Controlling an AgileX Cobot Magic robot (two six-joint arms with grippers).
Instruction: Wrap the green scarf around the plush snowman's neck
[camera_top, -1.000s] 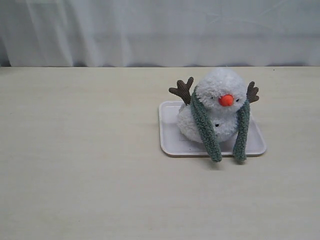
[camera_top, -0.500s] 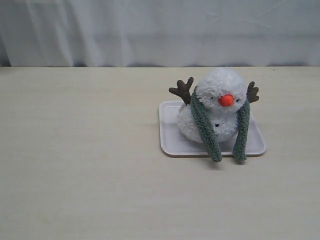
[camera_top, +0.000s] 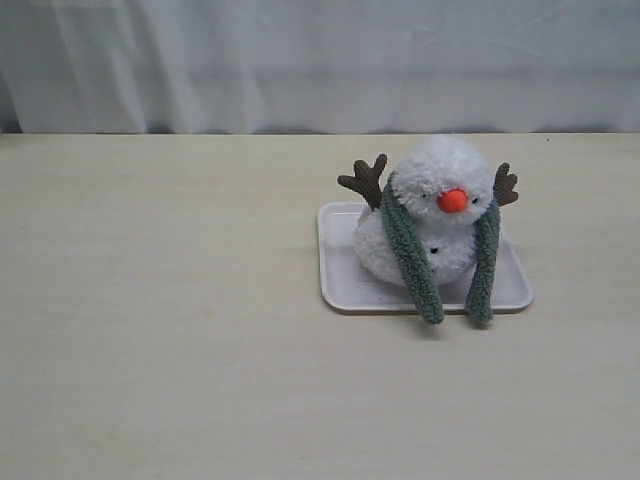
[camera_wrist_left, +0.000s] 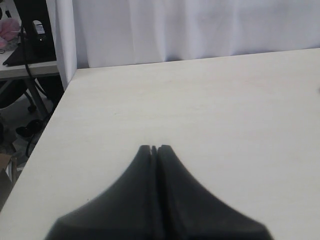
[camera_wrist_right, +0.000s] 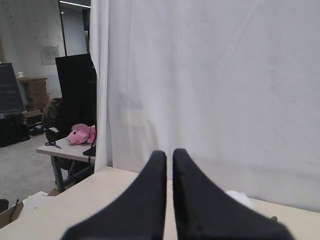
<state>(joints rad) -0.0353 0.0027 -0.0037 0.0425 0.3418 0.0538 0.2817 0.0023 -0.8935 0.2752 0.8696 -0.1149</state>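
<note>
The pale tray (camera_top: 335, 262) lies on the worktop (camera_top: 160, 320), right of centre in the exterior view. It holds one thing: the plush snowman (camera_top: 440, 168), sitting upright with its orange nose toward the camera. The green scarf (camera_top: 405, 248) hangs from both sides of the snowman's neck (camera_top: 442, 223), uncrossed. Its two strands run down the front of the body, one slanting inward and the other near vertical, and their rounded ends lie over the tray's front rim. The left tool (camera_wrist_left: 154, 148) has its fingers pressed together above the worktop. The right tool (camera_wrist_right: 169, 152) is all but together — only a thin slit shows.
</note>
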